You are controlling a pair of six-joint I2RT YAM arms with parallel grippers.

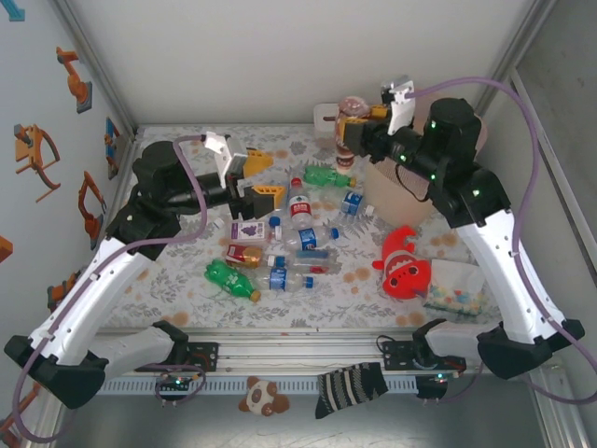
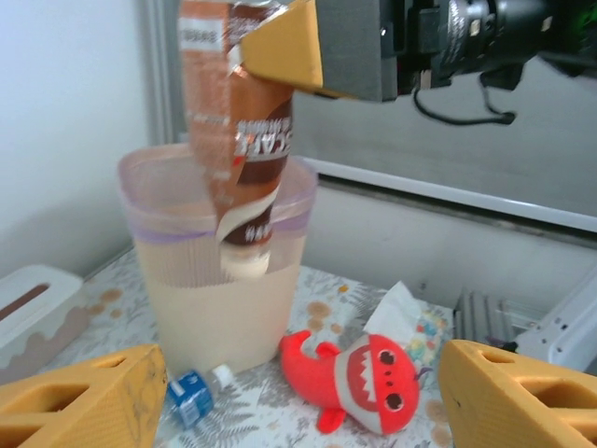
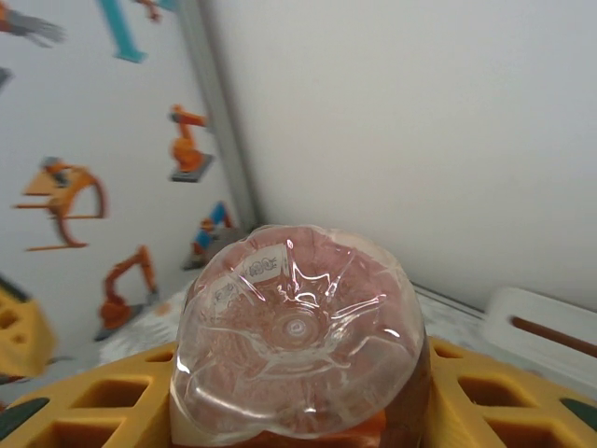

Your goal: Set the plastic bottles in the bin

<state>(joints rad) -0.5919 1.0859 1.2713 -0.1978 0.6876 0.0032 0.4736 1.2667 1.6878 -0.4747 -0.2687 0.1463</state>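
While my right gripper [image 1: 354,135] is holding the brown-labelled clear plastic bottle [image 3: 298,336] cap-down near the rim of the pale pink lattice bin [image 2: 219,308], releasing early is risking a miss.

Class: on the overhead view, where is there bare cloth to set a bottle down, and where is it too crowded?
Bare: the near-edge strip between the green bottle and the red plush fish; the far strip between the left gripper and the white box. Crowded: the centre, where the bottles lie packed, and the ground around the bin.
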